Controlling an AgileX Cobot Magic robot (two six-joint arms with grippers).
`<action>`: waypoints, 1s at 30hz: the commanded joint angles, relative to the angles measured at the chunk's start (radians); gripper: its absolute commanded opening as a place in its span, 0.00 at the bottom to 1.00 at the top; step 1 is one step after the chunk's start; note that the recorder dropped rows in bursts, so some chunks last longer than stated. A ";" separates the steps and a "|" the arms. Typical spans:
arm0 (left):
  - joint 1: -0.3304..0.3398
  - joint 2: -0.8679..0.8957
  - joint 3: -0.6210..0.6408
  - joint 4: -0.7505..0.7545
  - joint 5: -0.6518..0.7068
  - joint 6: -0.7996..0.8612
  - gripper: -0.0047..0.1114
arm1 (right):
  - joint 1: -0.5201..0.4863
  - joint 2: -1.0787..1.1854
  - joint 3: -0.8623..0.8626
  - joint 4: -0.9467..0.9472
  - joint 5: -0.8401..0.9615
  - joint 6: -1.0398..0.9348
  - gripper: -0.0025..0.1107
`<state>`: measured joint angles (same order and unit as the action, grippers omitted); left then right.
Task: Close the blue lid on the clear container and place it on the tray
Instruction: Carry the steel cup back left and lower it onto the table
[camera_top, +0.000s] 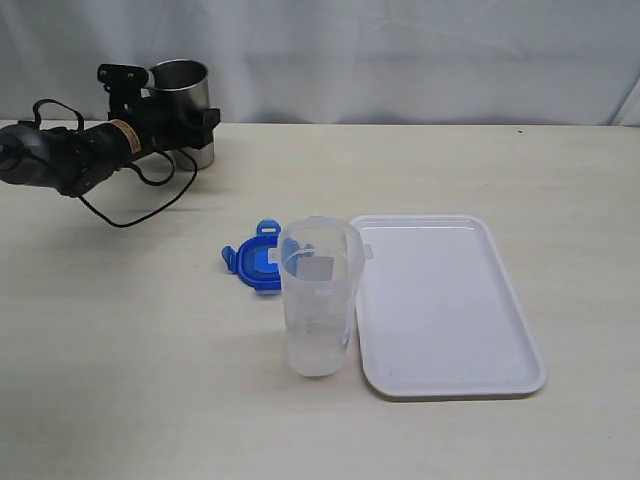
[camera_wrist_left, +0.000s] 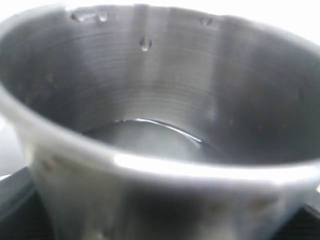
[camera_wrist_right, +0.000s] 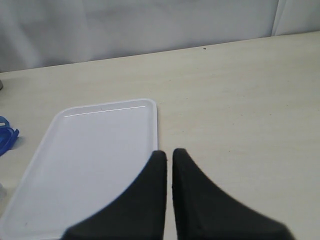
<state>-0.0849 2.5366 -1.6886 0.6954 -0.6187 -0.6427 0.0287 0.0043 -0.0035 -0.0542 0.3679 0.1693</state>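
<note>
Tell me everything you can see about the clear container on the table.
The clear container is a tall, tapered canister of translucent plastic, wider at its open top, with a small pale label on its side. It stands upright on the table, lidless, close beside the tray. The blue lid lies flat behind it, partly hidden. Nothing grips it.

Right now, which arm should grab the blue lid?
Right, I'd say. The right claw is shut and empty by the tray, which sits near the blue lid. The left claw is busy around the steel tumbler, farther off.
</note>
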 joint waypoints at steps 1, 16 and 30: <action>-0.003 -0.009 -0.010 0.027 -0.014 -0.020 0.04 | -0.004 -0.004 0.003 -0.001 -0.004 0.003 0.06; -0.003 -0.009 -0.010 0.104 -0.003 -0.061 0.42 | -0.004 -0.004 0.003 -0.001 -0.004 0.003 0.06; -0.011 -0.009 -0.010 0.165 -0.014 -0.095 0.60 | -0.004 -0.004 0.003 -0.001 -0.004 0.003 0.06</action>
<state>-0.0871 2.5366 -1.6926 0.8179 -0.6271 -0.7202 0.0287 0.0043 -0.0035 -0.0542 0.3679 0.1693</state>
